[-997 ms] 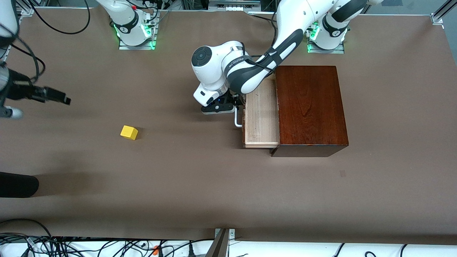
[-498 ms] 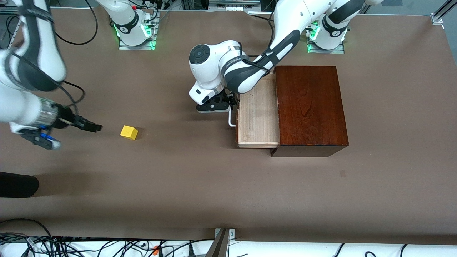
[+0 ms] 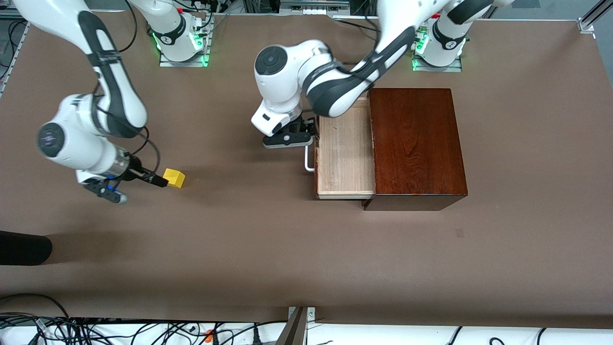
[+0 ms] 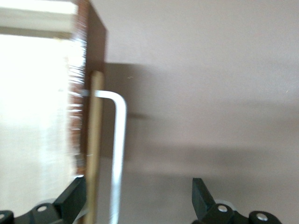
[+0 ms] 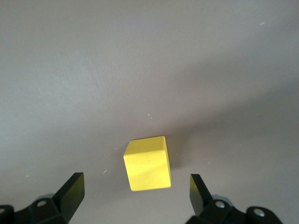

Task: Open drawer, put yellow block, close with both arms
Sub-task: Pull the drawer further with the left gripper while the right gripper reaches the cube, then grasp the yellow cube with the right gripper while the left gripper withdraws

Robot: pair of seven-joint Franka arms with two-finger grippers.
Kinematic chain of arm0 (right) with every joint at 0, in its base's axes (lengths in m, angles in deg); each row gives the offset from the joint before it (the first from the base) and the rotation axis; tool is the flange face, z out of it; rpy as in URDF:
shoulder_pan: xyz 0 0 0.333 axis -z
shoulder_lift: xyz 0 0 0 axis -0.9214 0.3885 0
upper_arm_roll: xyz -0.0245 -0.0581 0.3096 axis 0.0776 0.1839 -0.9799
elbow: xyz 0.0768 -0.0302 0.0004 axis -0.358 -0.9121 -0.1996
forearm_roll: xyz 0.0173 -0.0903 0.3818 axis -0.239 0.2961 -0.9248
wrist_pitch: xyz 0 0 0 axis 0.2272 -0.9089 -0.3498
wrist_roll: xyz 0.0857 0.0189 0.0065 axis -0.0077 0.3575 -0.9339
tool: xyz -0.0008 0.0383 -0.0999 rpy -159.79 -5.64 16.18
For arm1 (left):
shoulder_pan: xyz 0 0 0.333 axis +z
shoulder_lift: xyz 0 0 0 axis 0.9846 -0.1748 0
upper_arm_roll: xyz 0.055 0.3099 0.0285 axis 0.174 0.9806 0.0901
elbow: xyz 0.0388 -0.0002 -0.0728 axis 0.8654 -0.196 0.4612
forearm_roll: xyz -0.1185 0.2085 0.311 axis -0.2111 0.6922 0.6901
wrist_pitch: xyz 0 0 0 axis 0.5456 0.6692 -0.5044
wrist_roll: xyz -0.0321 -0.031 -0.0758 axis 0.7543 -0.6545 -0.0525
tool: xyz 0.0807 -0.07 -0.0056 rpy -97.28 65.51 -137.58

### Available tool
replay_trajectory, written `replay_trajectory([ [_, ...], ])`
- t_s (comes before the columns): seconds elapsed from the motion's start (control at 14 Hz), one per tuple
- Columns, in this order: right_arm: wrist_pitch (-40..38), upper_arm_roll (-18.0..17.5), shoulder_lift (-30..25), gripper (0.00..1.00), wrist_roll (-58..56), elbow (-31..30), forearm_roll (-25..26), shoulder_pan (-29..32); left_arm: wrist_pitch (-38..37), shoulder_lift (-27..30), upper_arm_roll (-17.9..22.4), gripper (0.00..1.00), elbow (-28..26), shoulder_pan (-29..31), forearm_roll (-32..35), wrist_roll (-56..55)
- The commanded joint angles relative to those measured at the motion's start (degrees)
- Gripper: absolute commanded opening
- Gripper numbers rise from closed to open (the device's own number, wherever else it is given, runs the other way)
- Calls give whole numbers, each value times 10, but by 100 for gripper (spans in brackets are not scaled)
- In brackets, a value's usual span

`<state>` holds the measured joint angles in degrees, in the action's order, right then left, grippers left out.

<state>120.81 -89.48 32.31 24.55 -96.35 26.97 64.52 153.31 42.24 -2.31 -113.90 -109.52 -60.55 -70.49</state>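
Note:
The drawer [image 3: 345, 158] stands pulled out of the mahogany box [image 3: 416, 143], its pale wood tray bare inside. My left gripper [image 3: 289, 139] is at the drawer front, by the white bar handle [image 3: 309, 160]. In the left wrist view that gripper [image 4: 138, 189] is open, and the handle [image 4: 119, 149] runs between its fingers without being pinched. The yellow block [image 3: 174, 178] lies on the table toward the right arm's end. My right gripper [image 3: 158, 181] is still well above the table, coming down toward the block. In the right wrist view it [image 5: 136, 189] is open, with the block [image 5: 147, 163] ahead of the fingertips.
A dark rounded object [image 3: 24, 249] juts in at the right arm's end, nearer the camera. Cables [image 3: 96, 328] lie along the table's near edge. The green-lit bases [image 3: 182, 45] stand along the edge farthest from the camera. Brown table [image 3: 249, 239] spreads between block and drawer.
The right arm has swung in from the table's end and come down toward the yellow block. The drawer has slid further out with the left gripper at its handle.

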Motion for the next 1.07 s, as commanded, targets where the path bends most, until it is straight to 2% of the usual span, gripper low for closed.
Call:
replay_trajectory([
  [0.0, 73, 0, 2, 100, -28, -50, 4, -8, -36, 96, -4, 100, -54, 64, -69, 72],
  [0.21, 90, 0, 32, 100, -78, -53, 3, -8, -50, 188, -4, 100, -117, 135, -117, 138],
  [0.36, 97, 1, 45, 100, -90, -53, 3, -8, -59, 215, -4, 100, -122, 176, -136, 165],
  [0.5, 143, 1, 65, 98, -98, -53, 4, -8, -69, 232, -4, 100, -123, 205, -140, 170],
  [0.57, 160, 1, 73, 74, -99, -53, 4, -8, -79, 236, -4, 100, -123, 214, -141, 170],
  [0.64, 162, 0, 78, 43, -101, -53, 4, -10, -87, 238, -4, 100, -123, 221, -143, 172],
  [0.78, 161, 0, 77, 33, -115, -51, 4, -10, -94, 251, -5, 100, -126, 260, -147, 212],
  [0.85, 159, -1, 75, 27, -121, -52, 4, -10, -100, 264, -2, 100, -127, 276, -171, 243],
  [1.0, 159, -1, 77, 26, -139, -50, 3, -11, -123, 283, 33, 100, -129, 283, -196, 309],
])
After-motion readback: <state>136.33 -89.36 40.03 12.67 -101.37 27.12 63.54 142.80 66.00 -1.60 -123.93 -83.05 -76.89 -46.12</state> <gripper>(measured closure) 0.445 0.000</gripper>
